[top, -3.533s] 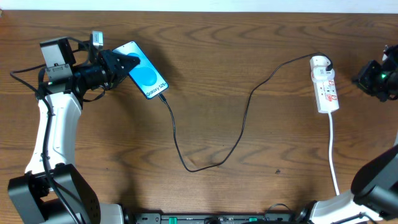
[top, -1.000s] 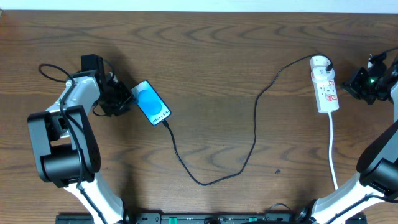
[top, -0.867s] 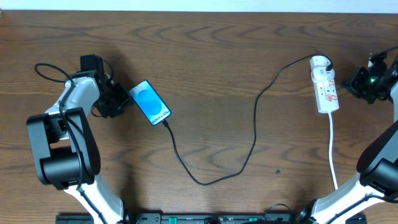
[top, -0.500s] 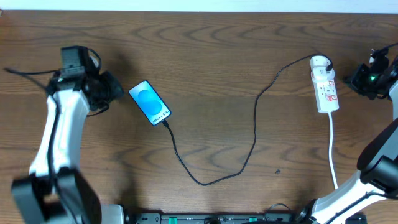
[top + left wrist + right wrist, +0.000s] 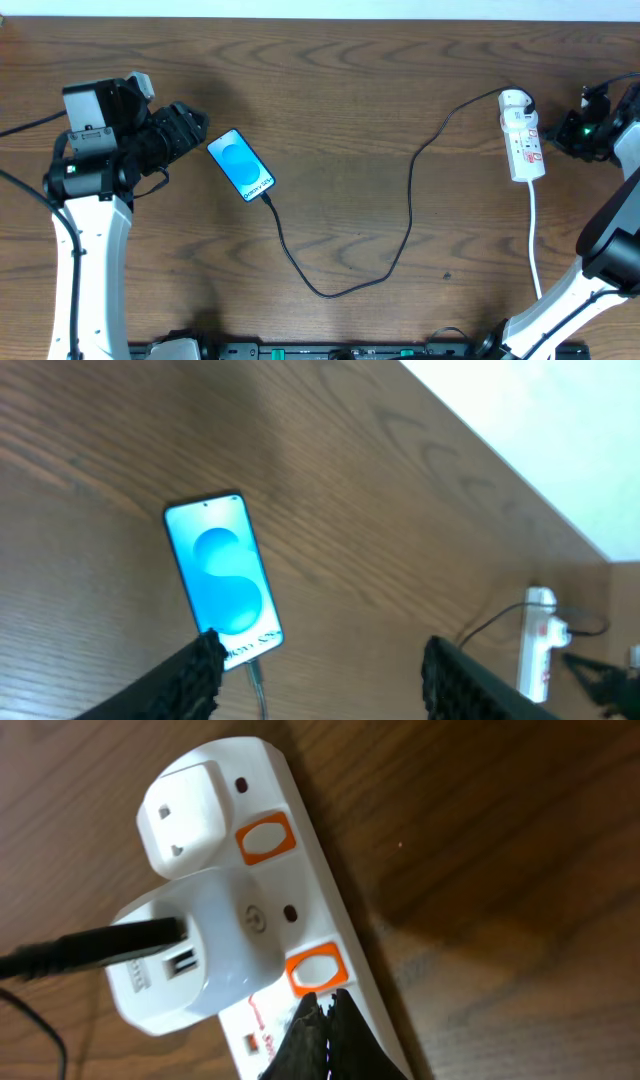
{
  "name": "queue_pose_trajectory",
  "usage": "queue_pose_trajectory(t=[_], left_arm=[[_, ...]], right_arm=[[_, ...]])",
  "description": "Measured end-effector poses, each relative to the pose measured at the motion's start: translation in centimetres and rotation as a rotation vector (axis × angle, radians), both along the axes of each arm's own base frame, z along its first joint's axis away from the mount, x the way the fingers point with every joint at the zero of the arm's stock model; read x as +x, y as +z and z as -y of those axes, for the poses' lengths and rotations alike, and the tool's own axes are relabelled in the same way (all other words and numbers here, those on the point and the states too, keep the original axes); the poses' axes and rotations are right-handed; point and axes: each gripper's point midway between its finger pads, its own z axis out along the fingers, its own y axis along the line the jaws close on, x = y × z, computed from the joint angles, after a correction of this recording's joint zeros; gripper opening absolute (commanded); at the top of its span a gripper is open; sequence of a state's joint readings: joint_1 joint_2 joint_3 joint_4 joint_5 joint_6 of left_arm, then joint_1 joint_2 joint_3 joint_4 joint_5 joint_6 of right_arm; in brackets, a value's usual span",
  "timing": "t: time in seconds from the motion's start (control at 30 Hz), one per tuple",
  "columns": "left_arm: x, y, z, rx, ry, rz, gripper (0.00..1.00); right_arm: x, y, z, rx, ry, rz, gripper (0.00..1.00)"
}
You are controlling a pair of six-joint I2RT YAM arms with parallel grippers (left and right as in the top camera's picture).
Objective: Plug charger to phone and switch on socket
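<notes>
At the far left of the table [image 5: 350,80] the left gripper [image 5: 192,124] points to the right, and its jaws stand wide open with nothing between them. In the left wrist view its two dark fingers [image 5: 195,670] are at the bottom edge, far from each other. The phone [image 5: 241,165] lies flat on the wood just to the right of this gripper and a little nearer to the robot, not touching it, with its blue screen facing up. In the left wrist view the lower end of the phone [image 5: 222,580] appears close to the left finger. The charger [image 5: 410,200] is connected at the lower end of the phone. From there its thin black cable runs down in a loop, then goes up and to the right to the top end of the socket [image 5: 523,140]. There the cable enters a white adapter [image 5: 190,960] that sits in the socket. The socket lies lengthwise near the right edge, and its white cord [image 5: 535,240] leads down to the front. The right gripper [image 5: 558,140] is just to the right of the socket, with its jaws closed together and holding nothing. In the right wrist view its tip [image 5: 320,1020] is at the lower edge of an orange switch [image 5: 315,970]; I cannot tell if it presses the switch.
</notes>
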State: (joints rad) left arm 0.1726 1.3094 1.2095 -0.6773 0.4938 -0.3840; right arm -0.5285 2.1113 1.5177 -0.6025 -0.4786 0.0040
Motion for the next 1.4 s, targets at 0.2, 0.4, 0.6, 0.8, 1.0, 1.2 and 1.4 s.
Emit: queue_pose_trajectory(t=[0.2,0.4,0.6,0.8,1.0,1.2,1.4], left_arm=[[-0.4,-0.2,0.2,-0.01,-0.002,-0.021,0.87],[-0.4,-0.2,0.2,-0.01,-0.001,-0.021,0.93],[-0.4,-0.2,0.2,-0.011,-0.001,-0.021,0.93],[-0.4,-0.2,0.2,-0.01,-0.001,-0.022,0.93],[-0.4,-0.2,0.2,-0.01,-0.001,-0.022,0.94],[-0.4,-0.2,0.2,-0.011,-0.001,-0.021,0.94],[-0.4,-0.2,0.2,-0.01,-0.001,-0.022,0.94]], right_arm=[[0.7,-1.1,-0.4,-0.015,0.031,0.011,0.01],[1.3,-1.0,-0.5,-0.029,0.041,0.032,0.01],[1.3,-0.9,-0.5,-0.029,0.041,0.033,0.01],[1.3,-1.0,-0.7,-0.037,0.058,0.036,0.01],[1.4,-1.4,-1.1,-0.064,0.071,0.022,0.01],[1.4,-1.5,-1.1,-0.077,0.069,0.018,0.01],[1.3,-1.6,-1.1,-0.078,0.067,0.008,0.01]])
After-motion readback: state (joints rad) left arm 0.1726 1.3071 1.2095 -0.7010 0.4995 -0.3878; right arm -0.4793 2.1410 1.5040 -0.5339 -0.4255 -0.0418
